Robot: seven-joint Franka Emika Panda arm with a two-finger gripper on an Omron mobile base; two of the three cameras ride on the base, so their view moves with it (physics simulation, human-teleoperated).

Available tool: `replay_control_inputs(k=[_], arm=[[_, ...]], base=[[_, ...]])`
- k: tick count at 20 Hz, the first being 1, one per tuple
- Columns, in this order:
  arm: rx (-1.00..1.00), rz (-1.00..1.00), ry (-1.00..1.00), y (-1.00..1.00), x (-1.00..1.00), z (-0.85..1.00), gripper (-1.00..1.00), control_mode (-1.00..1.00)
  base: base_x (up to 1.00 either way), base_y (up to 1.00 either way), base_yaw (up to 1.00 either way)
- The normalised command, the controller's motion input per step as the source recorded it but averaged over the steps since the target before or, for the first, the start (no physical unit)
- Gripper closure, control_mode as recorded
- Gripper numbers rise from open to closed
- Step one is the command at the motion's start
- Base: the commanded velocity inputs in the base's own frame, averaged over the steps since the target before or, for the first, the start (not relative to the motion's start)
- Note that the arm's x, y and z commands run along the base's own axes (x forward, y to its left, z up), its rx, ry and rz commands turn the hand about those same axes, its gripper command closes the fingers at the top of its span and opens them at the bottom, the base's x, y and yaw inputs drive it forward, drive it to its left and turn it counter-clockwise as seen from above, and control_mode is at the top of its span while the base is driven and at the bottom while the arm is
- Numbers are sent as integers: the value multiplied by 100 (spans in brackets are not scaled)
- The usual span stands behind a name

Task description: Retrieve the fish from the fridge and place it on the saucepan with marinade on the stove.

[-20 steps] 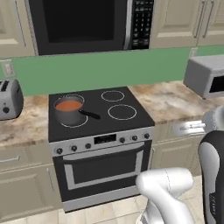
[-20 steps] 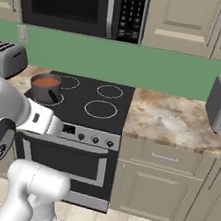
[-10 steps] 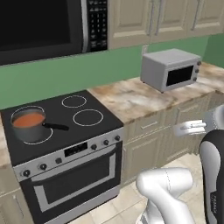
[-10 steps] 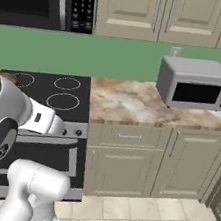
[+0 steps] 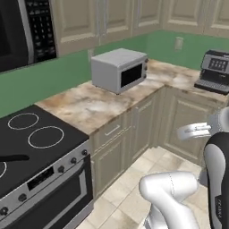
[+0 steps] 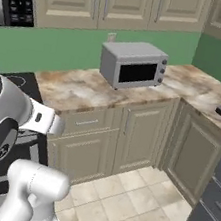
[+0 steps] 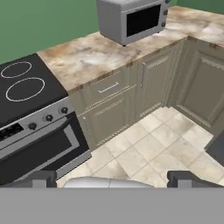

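The stove (image 5: pixel 40 147) lies at the left, its black glass top and white rings also showing in the hand view (image 7: pixel 26 92) and at the left edge of the right base view (image 6: pixel 18 82). The saucepan's black handle (image 5: pixel 13 157) pokes in from the left edge; the pot and the marinade are out of view. A dark grey corner of the fridge (image 6: pixel 212 209) with its drawers stands at the lower right. The fish is hidden. My gripper (image 7: pixel 112 179) is open, its fingertips (image 7: pixel 41 178) wide apart above the tiled floor, holding nothing.
A grey countertop oven (image 5: pixel 118 69) (image 6: pixel 134 64) sits on the marble counter (image 5: pixel 85 105). A coffee machine (image 5: pixel 214 71) stands on the right-hand run of counter. Beige cabinets (image 6: pixel 139 132) form a corner, with tiled floor (image 6: pixel 133 202) in front. A black microwave (image 5: pixel 22 31) hangs above the stove.
The base has turned to the right, so the whole picture has shifted: the stove slid to the left edge, and the coffee machine and fridge corner came into view. The gripper stays open.
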Motion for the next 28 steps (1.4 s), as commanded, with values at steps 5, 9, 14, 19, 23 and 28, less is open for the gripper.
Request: replay_control_inputs(k=[5, 9, 14, 19, 23, 28], arm=[[0, 0, 0, 0, 0, 0, -100, 100], [0, 0, 0, 0, 0, 0, -100, 100], [0, 0, 0, 0, 0, 0, -100, 100], [0, 0, 0, 0, 0, 0, -100, 100], [0, 0, 0, 0, 0, 0, -100, 100], [0, 0, 0, 0, 0, 0, -100, 100]], base=[[0, -31, -62], [0, -31, -60], [0, -34, -57], [0, -38, -54], [0, -34, -51], [0, -31, -47]])
